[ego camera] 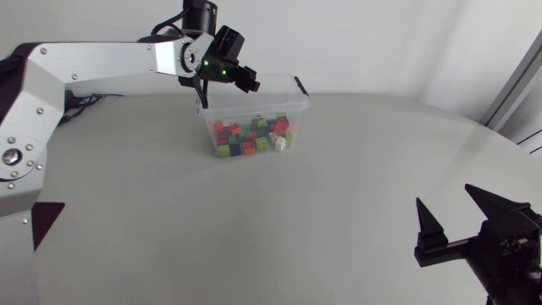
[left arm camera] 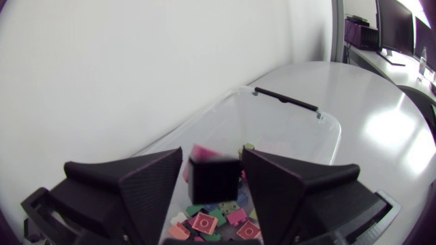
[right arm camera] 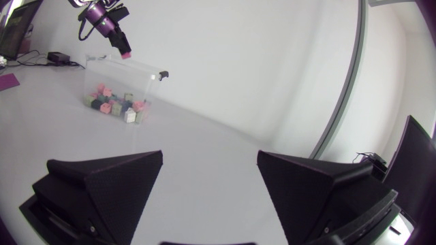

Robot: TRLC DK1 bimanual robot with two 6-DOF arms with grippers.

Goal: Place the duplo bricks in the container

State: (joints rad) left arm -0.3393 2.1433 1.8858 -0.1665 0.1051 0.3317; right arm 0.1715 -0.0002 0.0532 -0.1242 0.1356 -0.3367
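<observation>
A pale grey-white table with a rounded edge fills most of the head view, its top smooth and matte. A plain white wall stands behind it. In the left wrist view, bright glare lies across the tabletop.

**Also on show: one table, some cables**

Pretty bare scene tbh. There's a pale grey table with a matte top and a rounded far edge. A few black cables lie at the table's far left edge.
</observation>
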